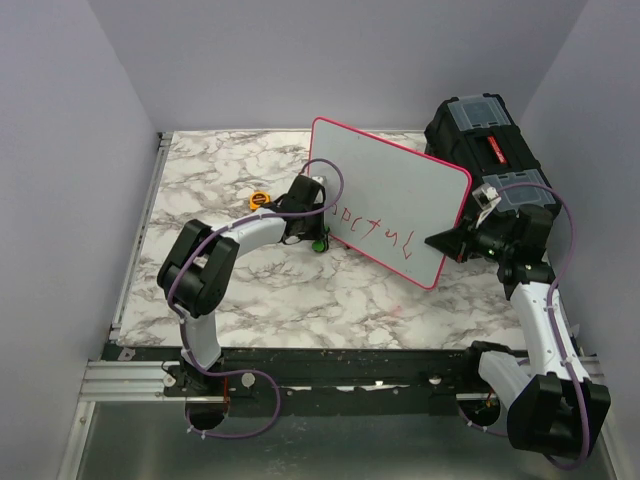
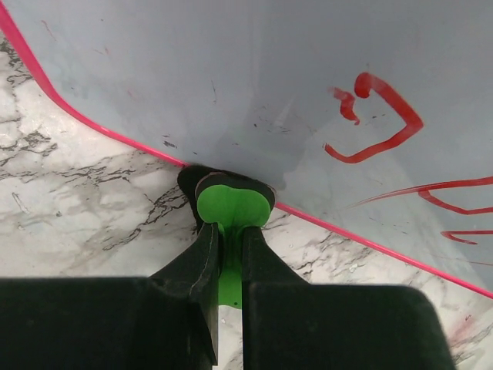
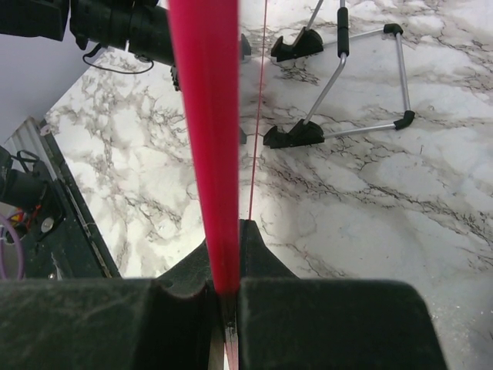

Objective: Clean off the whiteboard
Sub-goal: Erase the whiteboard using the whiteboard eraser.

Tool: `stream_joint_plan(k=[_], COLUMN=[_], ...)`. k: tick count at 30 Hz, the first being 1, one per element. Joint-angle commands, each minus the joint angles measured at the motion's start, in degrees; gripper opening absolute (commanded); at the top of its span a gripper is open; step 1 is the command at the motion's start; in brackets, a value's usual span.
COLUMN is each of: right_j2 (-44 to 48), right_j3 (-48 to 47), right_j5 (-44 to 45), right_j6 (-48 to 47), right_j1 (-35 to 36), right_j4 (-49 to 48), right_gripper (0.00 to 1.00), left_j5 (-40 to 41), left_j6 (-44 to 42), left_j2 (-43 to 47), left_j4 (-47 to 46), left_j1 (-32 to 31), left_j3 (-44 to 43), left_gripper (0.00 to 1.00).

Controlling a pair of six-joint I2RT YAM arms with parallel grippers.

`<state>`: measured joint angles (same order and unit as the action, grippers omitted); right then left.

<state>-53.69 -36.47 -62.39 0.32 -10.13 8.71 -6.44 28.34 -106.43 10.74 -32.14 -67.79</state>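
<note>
Caught between two arms: large rectangular whiteboard (image 1: 385,195) with rounded corners and thin pink-red rim, slanted over the marble-patterned table (image 1: 200,170), right of centre.

Marked with red handwritten marker lettering across the lower right half, left bare at the upper left but for faint grey smudges. Pinched at the right-hand rim by the right arm's fingers (image 3: 266,266), closed tight with only the rim between them. Met at the lower left edge by the left arm's fingers (image 2: 202,266), shut on a small green-and-black tool (image 2: 231,204) touching the rim. Flanked by a black plastic toolbox (image 1: 485,140) close behind on the right and a small yellow round object (image 1: 260,200) near on the left.
</note>
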Motion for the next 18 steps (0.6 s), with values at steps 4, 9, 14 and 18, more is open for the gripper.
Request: stream_joint_plan(k=[4,9,14,18], right_j2=[0.52,0.70,0.70,0.63], right_j3=[-0.32,-0.40,-0.44,-0.40], right_j5=[-14.43,-14.43,-14.42,-14.36], right_j6=[3.57,3.64,3.61,3.56], right_j1=[1.57,1.60,1.58,1.59], right_j4=[-5.81,-5.81,-5.79,-5.81], right_gripper=[0.01,0.01,0.00,0.00], left_j5=[4.13,5.91,5.62,2.64], left_j6=[2.51,2.02,0.34,0.57], left_j2=[2.63,2.26,2.36,2.63], left_j4=[-4.39,-1.71,0.24,-1.19], left_j1=[1.40,4.58,5.01,4.69], left_j3=[-3.23,-8.95,-12.53,-11.77], left_gripper=[0.00,0.00,0.00,0.00])
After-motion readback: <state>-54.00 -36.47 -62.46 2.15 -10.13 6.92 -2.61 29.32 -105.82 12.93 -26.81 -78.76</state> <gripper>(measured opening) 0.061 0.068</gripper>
